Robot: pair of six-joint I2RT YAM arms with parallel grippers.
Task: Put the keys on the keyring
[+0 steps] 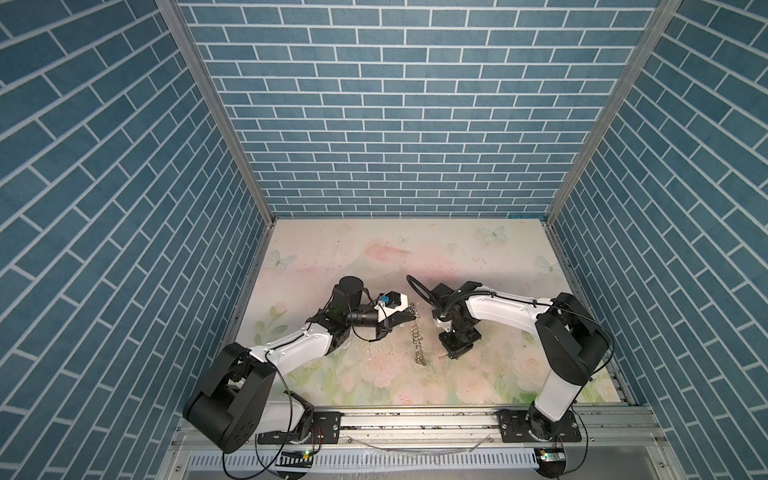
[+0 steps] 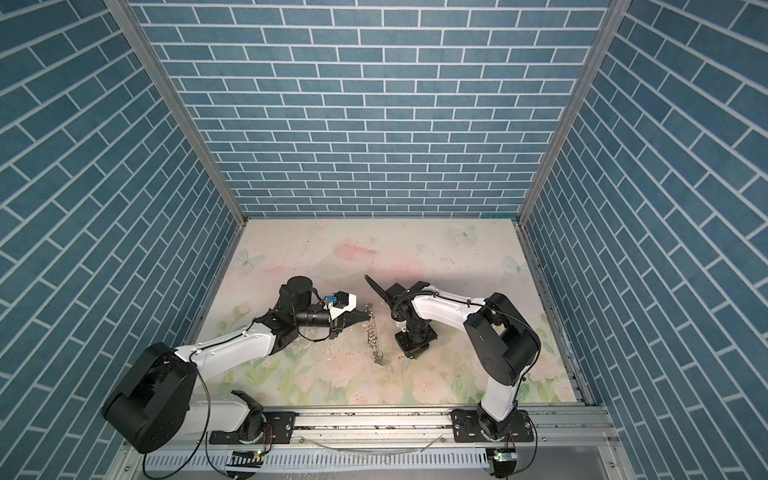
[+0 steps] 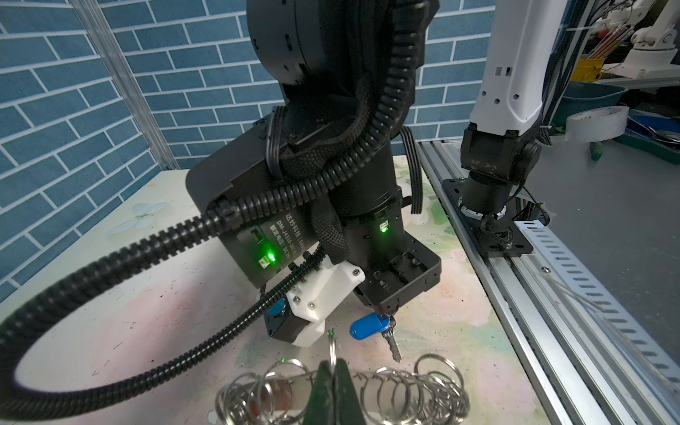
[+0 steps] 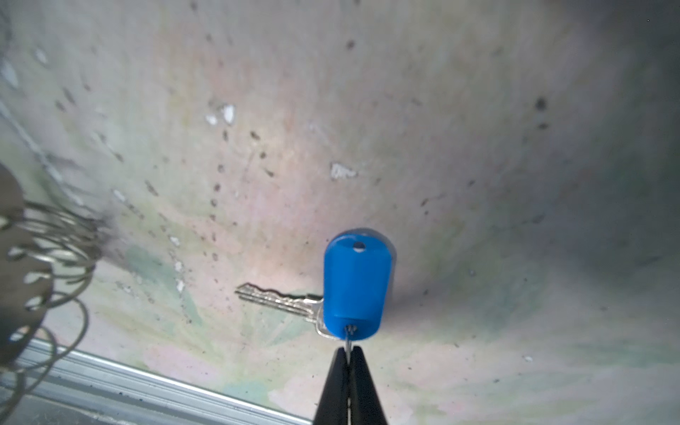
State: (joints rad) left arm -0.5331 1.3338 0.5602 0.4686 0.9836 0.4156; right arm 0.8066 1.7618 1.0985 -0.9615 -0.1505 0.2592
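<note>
The keyring [image 3: 404, 393], a flat metal plate strung with many small split rings, runs across the left wrist view. My left gripper [image 3: 333, 382] is shut on one of its small rings. In both top views it hangs from the left gripper [image 1: 412, 318] [image 2: 368, 317] over the table. My right gripper [image 4: 347, 349] is shut on the small ring of one of the keys, whose blue tag [image 4: 355, 290] and silver blade [image 4: 276, 298] hang just over the table. That blue tag [image 3: 368, 327] also shows below the right gripper [image 3: 387, 317], a short way from the keyring. The right gripper [image 1: 445, 354] points down.
The floral table [image 1: 415, 257] is walled by blue brick panels on three sides. An aluminium rail [image 1: 415, 419] carrying both arm bases runs along the front edge. The right arm's black cable loop [image 3: 110, 294] lies just above the table near the keyring.
</note>
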